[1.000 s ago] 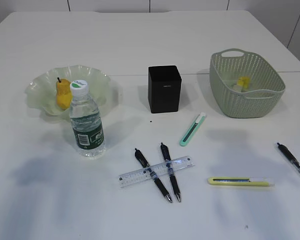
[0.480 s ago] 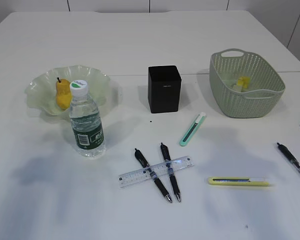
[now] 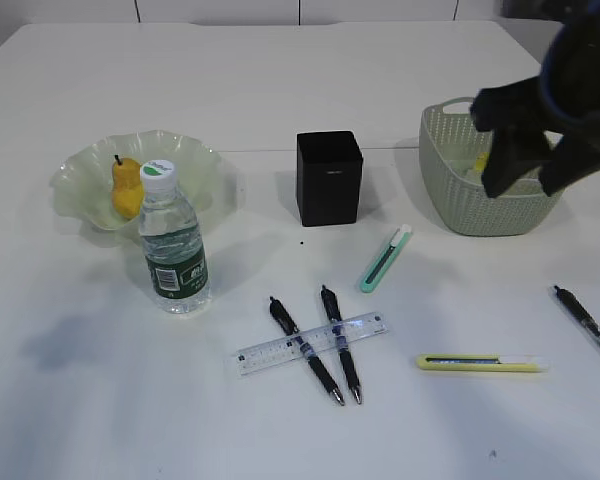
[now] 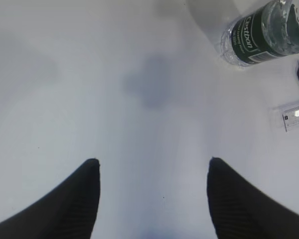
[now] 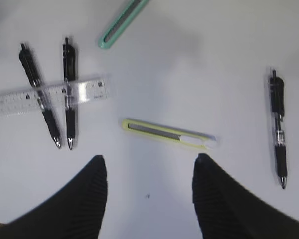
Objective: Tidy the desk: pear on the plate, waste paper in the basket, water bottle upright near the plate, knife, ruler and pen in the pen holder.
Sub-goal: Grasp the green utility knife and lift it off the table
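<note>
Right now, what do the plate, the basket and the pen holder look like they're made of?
The plate: likely pale green glass, translucent, glossy ruffled rim. The basket: probably moulded plastic, sage green, matte, perforated woven-look walls. The pen holder: matte black and opaque; material unclear, perhaps plastic.

Yellow pear, black pen holder, perhaps sage-green basket.

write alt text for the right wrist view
Open right gripper hovers empty over a white desk, with a yellow knife ahead. Left: two pens under a clear ruler; a green knife above; another pen at right.
</note>
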Controlling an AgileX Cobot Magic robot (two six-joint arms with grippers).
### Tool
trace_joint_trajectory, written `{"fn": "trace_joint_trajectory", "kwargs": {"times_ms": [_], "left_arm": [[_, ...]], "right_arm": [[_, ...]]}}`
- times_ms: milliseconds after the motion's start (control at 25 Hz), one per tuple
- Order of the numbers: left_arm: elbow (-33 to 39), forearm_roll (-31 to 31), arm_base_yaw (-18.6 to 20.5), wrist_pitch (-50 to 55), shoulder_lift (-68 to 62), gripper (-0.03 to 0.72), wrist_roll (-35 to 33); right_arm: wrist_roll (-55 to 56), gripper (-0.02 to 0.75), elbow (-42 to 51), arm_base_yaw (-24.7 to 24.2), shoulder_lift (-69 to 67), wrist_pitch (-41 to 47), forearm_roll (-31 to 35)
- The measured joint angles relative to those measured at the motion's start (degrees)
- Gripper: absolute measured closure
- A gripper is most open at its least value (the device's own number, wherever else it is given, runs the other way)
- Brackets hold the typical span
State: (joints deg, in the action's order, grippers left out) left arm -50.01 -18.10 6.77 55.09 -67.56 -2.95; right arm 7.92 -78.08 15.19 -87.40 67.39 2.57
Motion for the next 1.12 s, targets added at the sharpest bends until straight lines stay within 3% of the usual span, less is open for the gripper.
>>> {"fn": "trace_joint_trajectory", "kwargs": {"times_ms": [520,1120], "left_arm": [[0.0,0.0,0.0,0.0,0.0,0.213,0.0],[0.0,0.0,0.0,-0.1,0.0,0.213,0.0]], "right_arm": [[16.4,0.339,-23.9,2.5,-27.3,2.3,-1.9],[31.6,0.340,-29.1,2.5,-39.6,-0.5,-2.0]]}}
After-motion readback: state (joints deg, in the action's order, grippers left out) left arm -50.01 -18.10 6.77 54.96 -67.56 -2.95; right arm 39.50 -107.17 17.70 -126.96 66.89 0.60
